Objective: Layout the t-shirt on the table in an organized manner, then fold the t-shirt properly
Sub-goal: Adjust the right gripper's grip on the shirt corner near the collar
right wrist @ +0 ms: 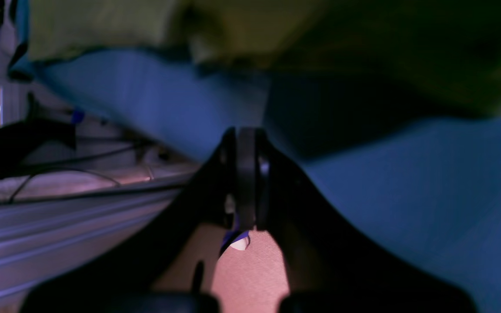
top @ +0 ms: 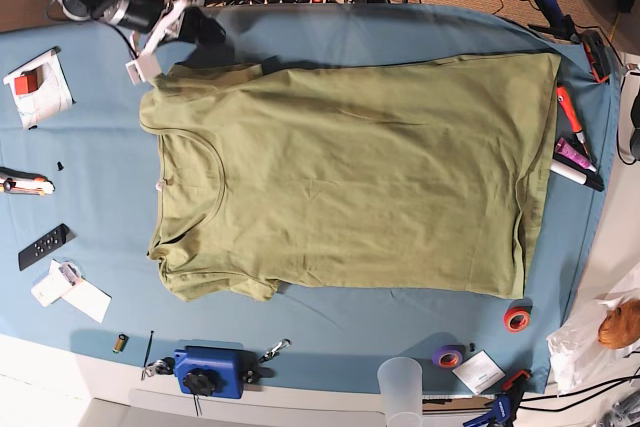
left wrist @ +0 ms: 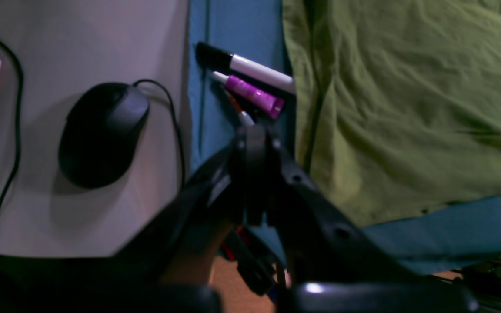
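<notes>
The t-shirt (top: 350, 177) lies flat on the counter (top: 90, 127). Both claws, left (left wrist: 254, 130) and right (right wrist: 245, 132), are pressed together, holding nothing. One should pinch a sleeve edge and fold slowly inward.

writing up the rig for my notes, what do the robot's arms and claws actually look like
Both claws are matte black plastic: two broad fingers tapering to a narrow tip, with small round holes in the left claw. The right claw looks the same, though blurred. In the base view, the right arm shows black and silver-grey segments, a white part near its end, and dark cables. The left arm is not seen there.
</notes>
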Controlling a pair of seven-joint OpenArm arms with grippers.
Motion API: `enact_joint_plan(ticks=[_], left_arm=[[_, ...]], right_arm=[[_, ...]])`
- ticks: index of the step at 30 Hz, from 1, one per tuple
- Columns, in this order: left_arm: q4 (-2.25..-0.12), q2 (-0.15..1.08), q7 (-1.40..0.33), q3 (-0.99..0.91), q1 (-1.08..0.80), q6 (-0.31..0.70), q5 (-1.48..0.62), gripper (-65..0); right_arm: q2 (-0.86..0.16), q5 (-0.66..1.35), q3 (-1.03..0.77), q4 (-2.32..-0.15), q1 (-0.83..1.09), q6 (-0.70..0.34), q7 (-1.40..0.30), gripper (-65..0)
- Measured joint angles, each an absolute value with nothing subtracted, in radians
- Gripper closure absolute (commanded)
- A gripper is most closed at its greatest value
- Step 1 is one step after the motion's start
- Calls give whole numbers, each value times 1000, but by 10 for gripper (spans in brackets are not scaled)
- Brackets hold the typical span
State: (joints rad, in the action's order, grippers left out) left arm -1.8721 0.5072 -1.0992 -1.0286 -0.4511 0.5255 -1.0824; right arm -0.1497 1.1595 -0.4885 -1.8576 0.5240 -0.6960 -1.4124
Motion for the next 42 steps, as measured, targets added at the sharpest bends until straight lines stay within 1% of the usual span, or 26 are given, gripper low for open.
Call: enact_joint_plan(ticks=[3, 6, 7, 9, 10, 11, 12, 17, 19, 21, 24, 29, 35, 42], left_arm=[[-1872, 493, -1099, -1029, -451, 525, -1082, 0], [-1872, 469, -1099, -1029, -451, 525, -1082, 0], [-1872, 466, -1099, -1029, -451, 525, -1082, 0], [-1872, 467, -1099, -1029, -451, 525, -1082, 0], [-1872, 469, -1099, -1029, -450, 525, -1082, 0], [-1872, 469, -1099, -1029, -448, 525, -1082, 0], [-1872, 469, -1099, -1029, -449, 525, -1082, 0], [-1872, 469, -1088, -1029, -449, 525, -1082, 0], [-1872, 469, -1076, -1029, -449, 525, -1082, 0], [-1872, 469, -1076, -1029, -449, 525, -1082, 0], [-1872, 469, -1076, -1029, -449, 525, -1082, 0], [-1872, 469, -1047, -1029, -449, 525, -1082, 0], [-1872, 469, -1047, -1029, -449, 525, -1082, 0], [-1872, 469, -1047, -1029, -449, 525, -1082, 0]], right_arm=[[-150, 1152, -489, -1888, 540, -697, -1413, 0], [-150, 1058, -489, -1888, 520, -697, -1414, 0], [-150, 1044, -489, -1888, 512, -697, -1414, -11], [-153, 1036, -489, -1888, 498, -698, -1409, -161], [-159, 1040, -488, -1888, 496, -696, -1409, -223], [-166, 1040, -488, -1888, 499, -697, -1409, -263], [-172, 1039, -488, -1888, 500, -697, -1410, -275], [-224, 1033, -489, -1888, 501, -697, -1410, -274], [-228, 1037, -514, -1888, 501, -697, -1410, -274], [-228, 981, -555, -1888, 501, -697, -1406, -274], [-230, 834, -580, -1888, 488, -695, -1349, -274], [-229, 822, -509, -1887, 448, -697, -1314, -274], [-229, 534, -407, -1887, 404, -697, -1177, -274], [-229, 519, -406, -1887, 405, -698, -1158, -274]])
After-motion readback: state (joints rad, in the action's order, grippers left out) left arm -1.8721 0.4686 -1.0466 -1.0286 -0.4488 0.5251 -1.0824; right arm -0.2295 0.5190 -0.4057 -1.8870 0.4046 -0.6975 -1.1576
